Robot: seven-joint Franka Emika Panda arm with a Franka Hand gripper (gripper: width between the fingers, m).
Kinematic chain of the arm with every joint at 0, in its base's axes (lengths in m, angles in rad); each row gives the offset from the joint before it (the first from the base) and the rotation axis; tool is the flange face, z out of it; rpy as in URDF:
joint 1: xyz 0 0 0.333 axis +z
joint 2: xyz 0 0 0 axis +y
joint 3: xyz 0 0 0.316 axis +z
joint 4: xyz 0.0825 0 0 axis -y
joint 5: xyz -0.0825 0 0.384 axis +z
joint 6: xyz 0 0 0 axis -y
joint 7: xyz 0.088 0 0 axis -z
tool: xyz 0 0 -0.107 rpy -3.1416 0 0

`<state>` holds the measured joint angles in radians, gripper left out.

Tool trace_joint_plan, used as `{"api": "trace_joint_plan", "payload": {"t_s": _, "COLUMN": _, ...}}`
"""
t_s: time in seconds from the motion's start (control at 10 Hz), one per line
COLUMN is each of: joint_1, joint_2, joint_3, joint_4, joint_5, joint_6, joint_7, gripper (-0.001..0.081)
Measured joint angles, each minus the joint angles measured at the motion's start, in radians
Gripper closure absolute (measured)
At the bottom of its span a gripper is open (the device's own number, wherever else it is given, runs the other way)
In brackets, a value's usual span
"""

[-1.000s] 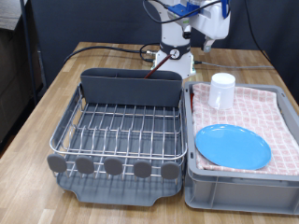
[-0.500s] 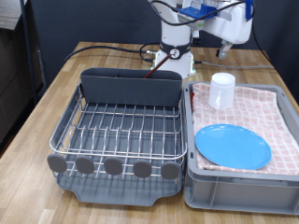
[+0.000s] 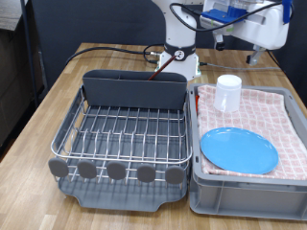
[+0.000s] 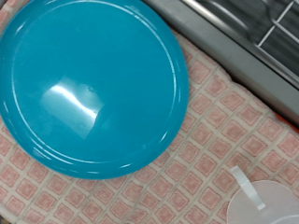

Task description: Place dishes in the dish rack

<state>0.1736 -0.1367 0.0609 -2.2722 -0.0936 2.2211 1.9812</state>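
The dish rack (image 3: 120,134) sits on the wooden table (image 3: 58,96), on the exterior view's left half, with its long axis running from the table's near edge toward the far edge. Its tall grey back compartment (image 3: 132,89) faces the far edge and its round grey tabs (image 3: 116,171) face the near edge. No dishes are visible on its wires.

The grey bin (image 3: 251,187) stands just beside the rack, toward the table's right edge in the exterior view, lined with the checked cloth (image 3: 273,115). The plate (image 3: 239,150) lies flat on the cloth at the bin's near end. The mug (image 3: 227,93) stands upside down at the bin's far end, well apart from the plate. The wrist view shows the plate (image 4: 89,84) and part of the mug (image 4: 271,203); which way the handle points is unclear.

The arm (image 3: 245,21) hangs high above the bin's far end. The gripper is visible in the exterior view, its fingers spread apart.
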Motion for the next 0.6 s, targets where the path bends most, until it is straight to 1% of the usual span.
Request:
{"api": "trace_joint_plan", "payload": {"t_s": 0.1, "joint_1": 0.001, "joint_2": 0.013, "joint_3": 0.004, "joint_4": 0.004, "joint_5": 0.009, "joint_6": 0.018, "joint_7": -0.007, "gripper": 0.0004}}
{"api": "trace_joint_plan", "payload": {"t_s": 0.2, "joint_1": 0.002, "joint_2": 0.025, "joint_3": 0.004, "joint_4": -0.002, "joint_5": 0.024, "joint_6": 0.060, "joint_7": -0.029, "gripper": 0.0004}}
{"api": "trace_joint_plan", "payload": {"t_s": 0.3, "joint_1": 0.002, "joint_2": 0.035, "joint_3": 0.001, "joint_4": -0.023, "joint_5": 0.047, "joint_6": 0.131, "joint_7": -0.063, "gripper": 0.0004}}
{"api": "trace_joint_plan", "payload": {"t_s": 0.5, "joint_1": 0.000, "joint_2": 0.054, "joint_3": -0.013, "joint_4": -0.095, "joint_5": 0.088, "joint_6": 0.302, "joint_7": -0.134, "gripper": 0.0004}}
{"api": "trace_joint_plan", "payload": {"t_s": 0.6, "joint_1": 0.000, "joint_2": 0.066, "joint_3": -0.021, "joint_4": -0.131, "joint_5": 0.118, "joint_6": 0.370, "joint_7": -0.171, "gripper": 0.0004}}
